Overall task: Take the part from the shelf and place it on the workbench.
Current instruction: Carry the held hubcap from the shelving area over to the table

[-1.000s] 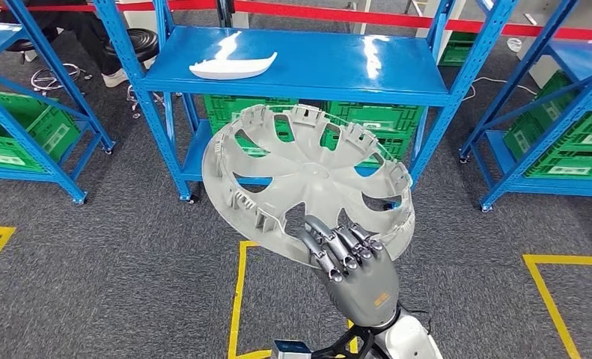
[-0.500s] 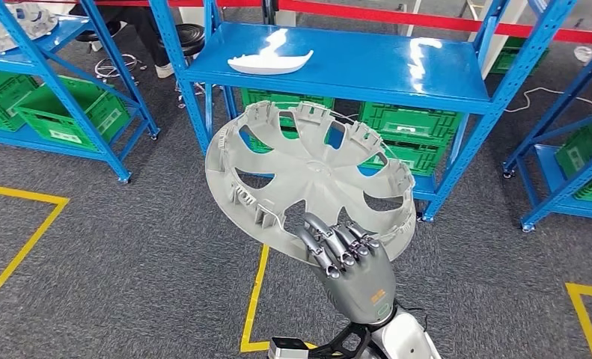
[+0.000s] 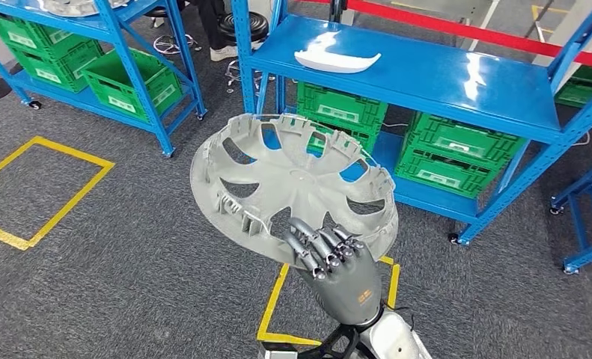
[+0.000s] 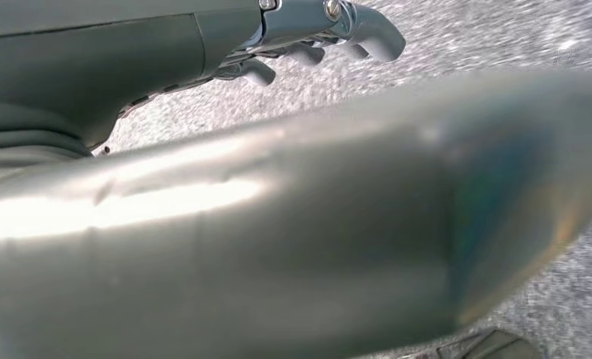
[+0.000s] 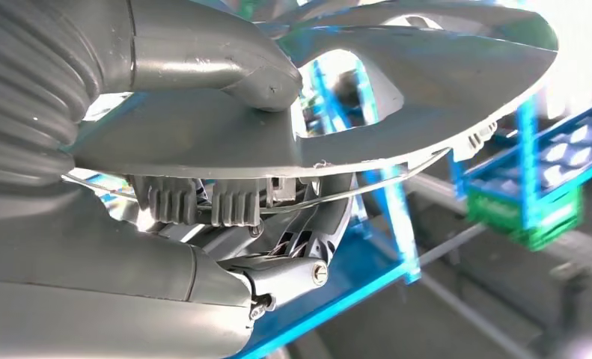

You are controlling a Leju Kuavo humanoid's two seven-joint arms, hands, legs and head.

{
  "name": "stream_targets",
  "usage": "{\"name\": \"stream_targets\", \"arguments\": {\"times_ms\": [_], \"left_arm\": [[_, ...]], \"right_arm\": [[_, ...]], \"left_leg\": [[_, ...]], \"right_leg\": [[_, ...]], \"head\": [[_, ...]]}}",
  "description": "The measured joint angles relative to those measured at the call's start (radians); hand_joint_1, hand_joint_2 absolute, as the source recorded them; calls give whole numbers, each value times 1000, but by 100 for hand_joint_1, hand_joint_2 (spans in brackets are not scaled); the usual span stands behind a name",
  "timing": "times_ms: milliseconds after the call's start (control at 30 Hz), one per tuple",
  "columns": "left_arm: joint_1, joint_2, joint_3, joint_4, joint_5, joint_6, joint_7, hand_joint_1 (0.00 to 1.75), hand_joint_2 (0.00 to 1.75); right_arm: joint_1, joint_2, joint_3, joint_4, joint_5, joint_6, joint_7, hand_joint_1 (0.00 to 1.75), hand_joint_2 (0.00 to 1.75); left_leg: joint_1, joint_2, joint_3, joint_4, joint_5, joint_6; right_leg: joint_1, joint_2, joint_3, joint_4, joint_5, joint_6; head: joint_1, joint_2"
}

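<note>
Green crates (image 3: 438, 153) sat under the blue shelf (image 3: 442, 75); their contents couldn't be told. The right hand (image 3: 330, 258) gripped the hubcap (image 3: 293, 183) by its rim, aloft. The left hand (image 4: 307, 34) hung curled, holding nothing. The view had swung since earlier.

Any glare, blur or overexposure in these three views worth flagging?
Head view: sharp overall, white glare streaks on the blue shelf top; the hubcap and right hand are clear. Left wrist view: a blurred grey surface close to the lens, the carpet motion-streaked. Right wrist view: background shelving and green crate blurred, and the upper right is blown out white.
</note>
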Motion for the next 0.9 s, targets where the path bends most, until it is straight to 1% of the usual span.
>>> {"name": "stream_targets", "arguments": {"times_ms": [33, 67, 100, 133, 167, 200, 233, 267, 300, 333, 367, 400, 433, 467, 500, 533, 567, 600, 633, 667, 700, 733, 767, 800, 833, 867, 900], "left_arm": [[1, 0, 0, 0, 4, -1, 7, 0, 0], [3, 1, 0, 0, 9, -1, 12, 0, 0], [4, 1, 0, 0, 12, -1, 17, 0, 0], [4, 2, 0, 0, 16, -1, 19, 0, 0], [4, 2, 0, 0, 20, -2, 19, 0, 0], [4, 2, 1, 0, 25, -5, 18, 0, 0], [4, 2, 2, 0, 31, -9, 17, 0, 0], [6, 3, 3, 0, 35, -13, 16, 0, 0], [8, 3, 4, 0, 37, -18, 17, 0, 0], [10, 4, 5, 0, 37, -24, 20, 0, 0], [11, 6, 6, 0, 37, -32, 21, 0, 0], [12, 8, 8, 0, 35, -43, 20, 0, 0], [11, 11, 9, 0, 29, -55, 18, 0, 0], [11, 16, 9, 0, 21, -68, 16, 0, 0], [11, 20, 9, 0, 10, -81, 15, 0, 0], [12, 26, 8, 0, 0, -91, 17, 0, 0], [13, 31, 8, 0, -3, -94, 19, 0, 0], [14, 36, 8, -1, -2, -92, 21, 0, 0], [14, 40, 8, -1, -1, -87, 24, 0, 0], [13, 43, 8, -2, -3, -79, 28, 0, 0], [11, 47, 8, -3, -8, -72, 32, 0, 0], [11, 49, 8, -4, -13, -67, 39, 0, 0], [11, 51, 8, -4, -17, -65, 45, 0, 0], [12, 53, 8, -5, -19, -63, 50, 0, 0], [13, 55, 8, -5, -20, -63, 54, 0, 0], [14, 56, 8, -5, -20, -63, 57, 0, 0], [14, 57, 8, -5, -21, -62, 58, 0, 0]], "right_arm": [[7, -2, 2, 3, 1, 0, 2, 175, 175], [14, -4, 3, 5, 2, 0, 6, 175, 175], [18, -5, 4, 7, 1, 0, 9, 175, 175], [22, -6, 4, 7, -2, 0, 13, 175, 175], [25, -7, 4, 7, -7, 0, 15, 175, 175], [29, -7, 4, 7, -13, 0, 17, 175, 175], [34, -7, 4, 7, -19, 0, 17, 175, 175], [38, -7, 4, 6, -23, 0, 17, 175, 175], [42, -7, 4, 6, -26, 0, 18, 175, 175], [45, -6, 4, 6, -30, 0, 19, 175, 175], [50, -4, 4, 6, -37, 0, 18, 175, 175], [58, -1, 3, 6, -43, 0, 16, 175, 175], [70, 2, 2, 5, -47, 0, 11, 175, 175], [83, 6, 2, 5, -47, -1, 6, 175, 175], [94, 9, 2, 4, -44, -1, 2, 175, 175], [103, 12, 2, 4, -41, -1, -1, 175, 175], [108, 14, 1, 4, -40, 0, -1, 175, 175], [111, 16, 1, 4, -39, 0, -1, 175, 175], [113, 19, 1, 4, -38, 0, -2, 175, 175], [114, 21, 1, 4, -35, 0, -4, 175, 175], [114, 22, 1, 4, -32, 0, -7, 175, 175], [113, 23, 1, 4, -28, 0, -11, 175, 175], [111, 23, 1, 4, -25, 0, -14, 175, 175], [108, 23, 2, 4, -23, 0, -17, 175, 175], [104, 23, 2, 4, -23, 0, -18, 175, 175], [100, 23, 2, 4, -24, 0, -18, 175, 175], [96, 23, 2, 5, -24, 0, -18, 175, 175]], "left_leg": [[0, -13, -2, 1, 1, 0], [-1, -26, -3, 2, 3, 0], [-1, -40, -3, 3, 4, -2], [0, -54, -4, 4, 5, -4], [0, -66, -5, 6, 7, -8], [0, -77, -8, 6, 10, -14], [1, -85, -11, 5, 13, -21], [2, -94, -14, 3, 17, -29], [4, -100, -18, -1, 20, -36], [4, -90, -21, 2, 19, -42], [2, -68, -29, 15, 9, -46], [0, -40, -44, 48, -14, -49], [0, -10, -66, 102, -47, -51], [-1, 6, -94, 166, -82, -54], [0, 12, -117, 227, -110, -57], [1, 15, -128, 262, -120, -60], [1, 18, -119, 260, -112, -62], [2, 25, -91, 218, -88, -63], [2, 41, -50, 150, -58, -63], [-1, 63, -12, 83, -39, -60], [-3, 79, 16, 33, -27, -55], [-5, 88, 28, 7, -24, -48], [-8, 85, 27, 2, -26, -41], [-7, 72, 24, 1, -23, -33], [-6, 62, 22, -1, -20, -28], [-5, 52, 20, -3, -17, -22], [-2, 42, 19, -5, -13, -16]], "right_leg": [[0, 3, -13, 27, 0, -1], [0, 5, -7, 13, 19, -3], [-1, 10, 17, -37, 53, -6], [-2, 26, 52, -110, 86, -11], [-2, 45, 83, -175, 109, -14], [-2, 60, 104, -220, 122, -17], [0, 70, 113, -243, 125, -19], [3, 68, 113, -245, 125, -22], [3, 59, 112, -248, 129, -27], [2, 49, 113, -252, 133, -34], [1, 38, 114, -256, 137, -42], [-1, 25, 115, -260, 140, -49], [0, 10, 114, -262, 141, -54], [2, -4, 113, -262, 140, -58], [3, -18, 112, -262, 140, -59], [3, -32, 112, -261, 140, -59], [3, -45, 111, -261, 140, -59], [3, -57, 111, -259, 139, -58], [3, -68, 112, -257, 138, -56], [6, -78, 111, -253, 135, -53], [8, -86, 110, -249, 133, -48], [12, -94, 110, -246, 131, -43], [14, -102, 109, -245, 131, -38], [14, -111, 110, -245, 131, -34], [12, -112, 111, -244, 128, -28], [10, -98, 108, -233, 118, -22], [7, -74, 97, -206, 97, -16]], "head": [[0, 0], [0, 0], [0, 0], [0, 0], [0, 0], [0, 0], [0, 0], [0, 0], [-1, 0], [-1, 0], [-2, 0], [-4, 0], [-5, 0], [-7, 0], [-7, 0], [-7, 0], [-7, 0], [-7, 0], [-7, 0], [-7, 0], [-7, 0], [-7, 0], [-6, 0], [-6, 0], [-6, 0], [-5, 0], [-4, 0]]}}
